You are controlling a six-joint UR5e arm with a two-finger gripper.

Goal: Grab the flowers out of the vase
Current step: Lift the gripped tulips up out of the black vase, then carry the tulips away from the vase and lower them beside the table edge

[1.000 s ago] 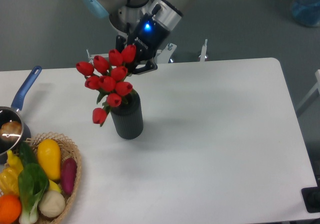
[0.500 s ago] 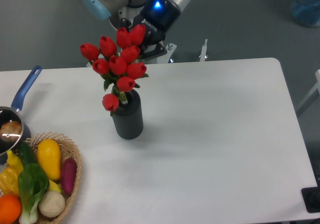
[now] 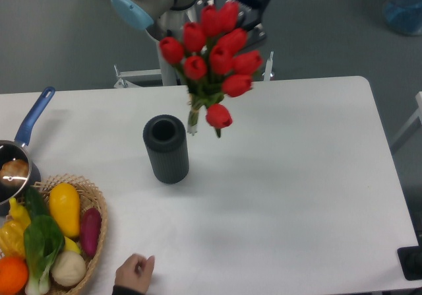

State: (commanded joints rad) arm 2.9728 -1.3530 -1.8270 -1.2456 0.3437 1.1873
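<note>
We saw the vase (image 3: 165,149) as matt and dark grey with a finely ribbed wall, standing on a smooth, matt white table (image 3: 283,176), while the flowers (image 3: 214,54) above it had smooth, slightly waxy red buds that looked like plastic. At the lower left the basket (image 3: 91,197) was rough woven wicker holding glossy vegetables (image 3: 46,235), and the saucepan (image 3: 13,169) at the left edge showed shiny metal with a glossy blue handle.
</note>
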